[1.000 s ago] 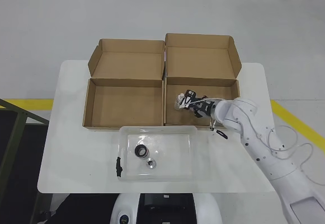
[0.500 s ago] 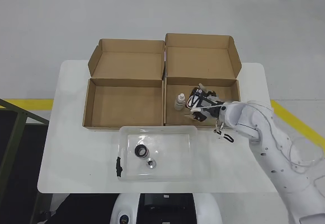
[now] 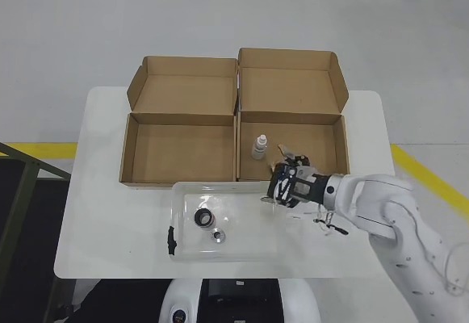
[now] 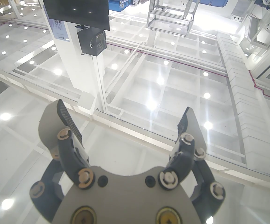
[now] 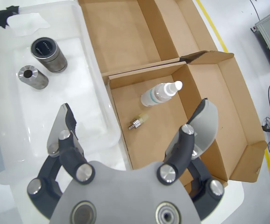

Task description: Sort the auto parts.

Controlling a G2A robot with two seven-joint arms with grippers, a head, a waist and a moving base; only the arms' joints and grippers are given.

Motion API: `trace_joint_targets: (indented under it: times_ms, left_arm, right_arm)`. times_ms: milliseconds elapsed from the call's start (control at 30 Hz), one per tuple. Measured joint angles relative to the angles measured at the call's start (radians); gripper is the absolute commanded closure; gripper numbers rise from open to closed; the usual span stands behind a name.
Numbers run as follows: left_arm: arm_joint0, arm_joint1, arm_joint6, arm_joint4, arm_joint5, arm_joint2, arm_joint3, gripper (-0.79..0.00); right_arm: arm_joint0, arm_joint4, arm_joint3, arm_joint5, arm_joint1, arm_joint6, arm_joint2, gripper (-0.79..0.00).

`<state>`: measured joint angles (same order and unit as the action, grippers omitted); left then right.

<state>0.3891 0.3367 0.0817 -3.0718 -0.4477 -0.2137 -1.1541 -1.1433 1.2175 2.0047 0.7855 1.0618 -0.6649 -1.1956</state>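
Observation:
My right gripper (image 3: 276, 178) hangs open over the seam between the clear plastic bin (image 3: 184, 187) and the right cardboard box (image 3: 331, 149); nothing is between its fingers. In that box lie a small white-capped bottle (image 3: 259, 146) (image 5: 160, 93) and a small metal fitting (image 5: 138, 121), just ahead of the right gripper (image 5: 135, 108). The bin holds a large dark bearing sleeve (image 3: 205, 217) (image 5: 48, 54) and a smaller steel cylinder (image 3: 218, 236) (image 5: 33, 76). My left gripper (image 4: 123, 117) is open, empty and pointed up at the ceiling.
The left cardboard box (image 3: 177, 152) (image 5: 118, 29) stands empty with its lid folded back. A piece of black tape (image 3: 170, 240) sticks to the bin's left rim. The white table (image 3: 105, 202) has free room on both sides of the boxes.
The right gripper let go of the small metal fitting in the right box, then drew back toward the bin. The fitting now lies free in the box.

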Motion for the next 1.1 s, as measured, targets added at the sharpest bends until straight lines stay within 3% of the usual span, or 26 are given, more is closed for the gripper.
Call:
trace_joint_targets:
  times_ms: [300,900,1100]
  left_arm:
    - [0.0,0.0,0.0,0.0,0.0,0.0,0.0,-0.785]
    - [0.0,0.0,0.0,0.0,0.0,0.0,0.0,-0.785]
    - [0.0,0.0,0.0,0.0,0.0,0.0,0.0,-0.785]
  right_arm:
    - [-0.055,0.057,0.072,0.044,-0.001,0.012,0.102,-0.785]
    - [0.022,0.118,-0.077,0.054,0.028,0.036,0.31,-0.785]
    - [0.054,0.117,-0.127,0.047,0.041,0.045,0.361,-0.699]
